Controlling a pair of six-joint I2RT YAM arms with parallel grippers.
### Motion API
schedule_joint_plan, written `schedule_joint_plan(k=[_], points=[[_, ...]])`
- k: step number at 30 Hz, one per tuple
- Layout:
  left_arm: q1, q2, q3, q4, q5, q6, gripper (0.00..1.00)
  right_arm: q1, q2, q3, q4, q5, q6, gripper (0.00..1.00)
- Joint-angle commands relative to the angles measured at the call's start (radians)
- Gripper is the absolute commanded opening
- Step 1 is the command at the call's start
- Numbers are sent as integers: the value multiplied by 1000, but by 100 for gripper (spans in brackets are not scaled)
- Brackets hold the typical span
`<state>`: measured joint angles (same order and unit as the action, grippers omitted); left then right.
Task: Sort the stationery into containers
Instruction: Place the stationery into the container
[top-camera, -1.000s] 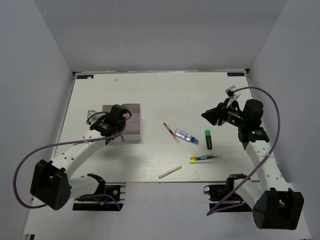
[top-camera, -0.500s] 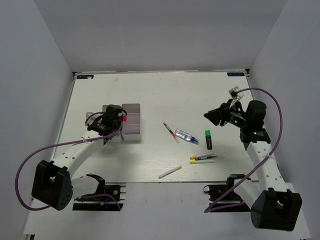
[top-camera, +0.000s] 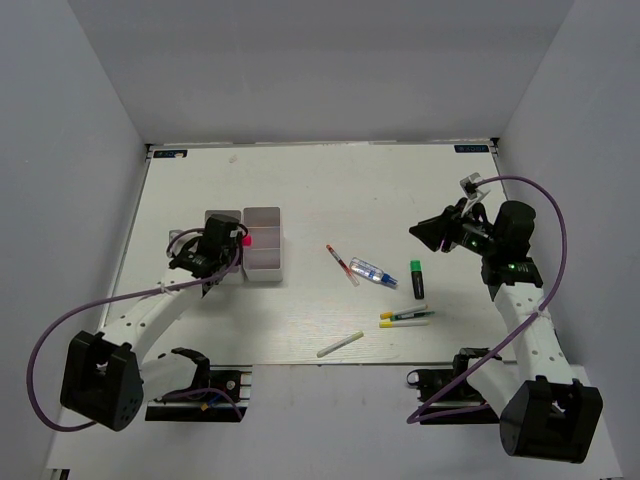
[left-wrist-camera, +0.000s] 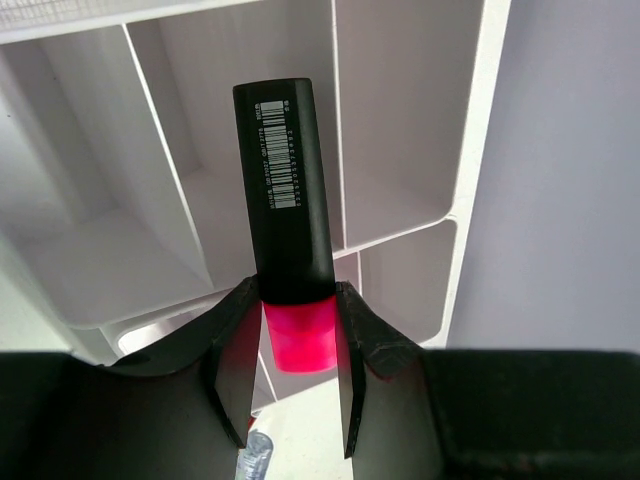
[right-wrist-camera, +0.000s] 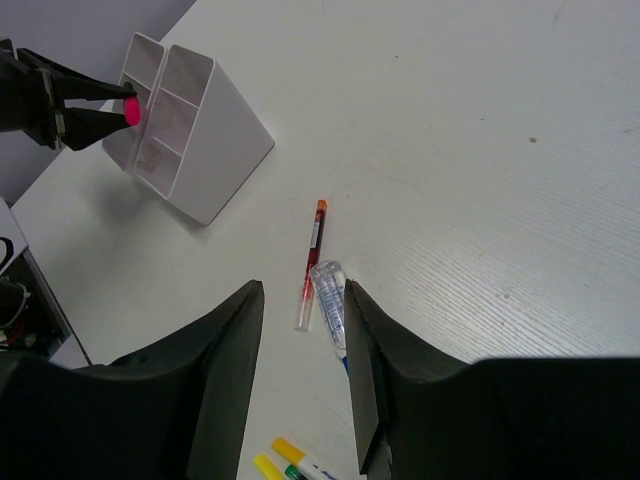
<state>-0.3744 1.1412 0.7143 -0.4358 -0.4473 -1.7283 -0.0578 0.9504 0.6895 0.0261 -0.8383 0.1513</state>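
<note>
The black highlighter with the pink end (left-wrist-camera: 285, 190) had slid a little to the left compared with a second ago, along with the left gripper (left-wrist-camera: 297, 300) carrying it. Back then the arm partly covered it in the top view; now the pink bit showed more clearly at the fingertips. The loose stuff on the white table (top-camera: 300, 190) hadn't budged, and the right arm had barely moved.

The highlighter's long axis ran straight out from the fingers, which were clamped on the pink end. Its black body pointed down into the cluster of white translucent plastic bins (left-wrist-camera: 400, 110), over what looked like the middle compartment in the wrist view. Couldn't tell if the far end touched anything.

The body had a white barcode label with a line of tiny print beside it, too small to read.

Further out, the right gripper (right-wrist-camera: 303, 288) hung above the table with its fingers spread, holding nothing. Under it lay the red pen (top-camera: 341, 264), with the clear-blue tube (top-camera: 372, 272) just beside it. The green-tipped black highlighter (top-camera: 416, 279), the two yellow-capped white markers (top-camera: 405, 318) and the white stick (top-camera: 340, 345) were all well apart from the bins.
</note>
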Motion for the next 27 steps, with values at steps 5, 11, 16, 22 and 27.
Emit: schedule_joint_plan(k=[5,11,16,22,27], points=[[9,-49,-3,16,7,-4,48,-14,-16,-4,38,-35,14,44],[19,-49,-12,16,16,-4,53,-27,-16,-8,37,-48,19,44],[19,-69,-21,16,16,-4,53,-36,-19,-10,37,-54,19,44],[0,-152,11,69,60,232,65,-33,-6,-10,31,-125,-73,58],[0,-199,2,248,258,611,90,-14,92,65,-112,-131,-290,74]])
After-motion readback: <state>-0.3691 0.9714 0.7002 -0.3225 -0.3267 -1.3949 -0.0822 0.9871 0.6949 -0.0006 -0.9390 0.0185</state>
